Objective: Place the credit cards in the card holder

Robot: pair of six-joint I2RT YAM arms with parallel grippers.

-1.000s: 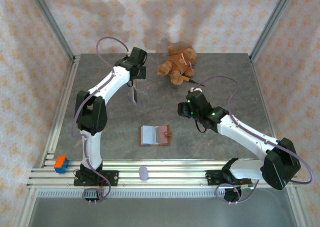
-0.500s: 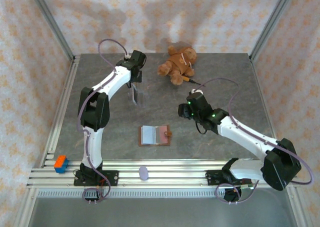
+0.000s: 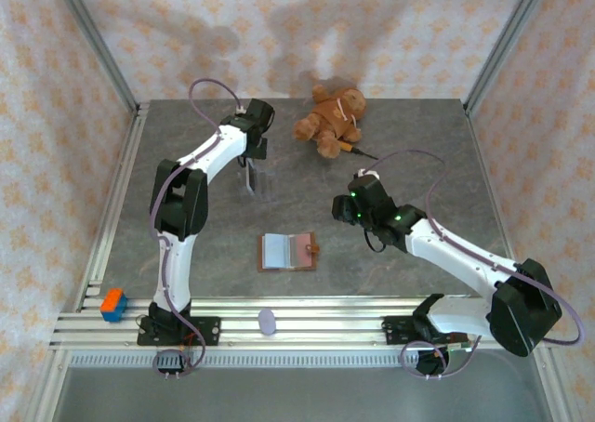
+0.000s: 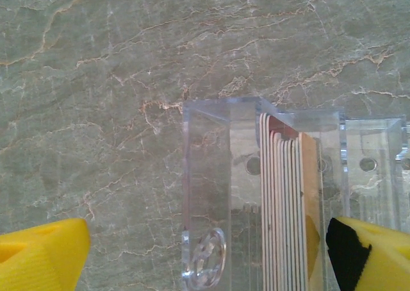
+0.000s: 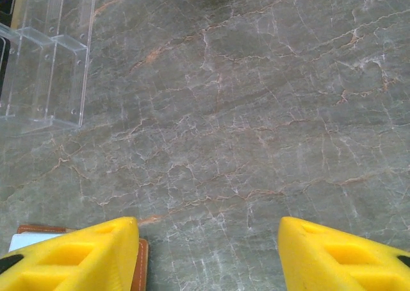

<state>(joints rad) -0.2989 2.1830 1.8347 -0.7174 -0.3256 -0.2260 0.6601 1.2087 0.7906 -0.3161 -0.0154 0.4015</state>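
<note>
My left pincer (image 4: 207, 230) stands wide open and grips nothing. Its yellow fingers (image 4: 41, 256) sit on either side of a clear plastic stand (image 4: 205, 175) toward the back left of the tabletop (image 4: 96, 79), where the credit cards (image 4: 282, 201) stand on edge in a tight pack, close to one finger and far from the other. My right pincer (image 5: 208, 224) hangs partly open and empty over bare stone, while the brown card holder (image 3: 287, 252) lies open and flat near the front middle, well apart from the cards, its corner showing beside one of that pincer's fingers.
</note>
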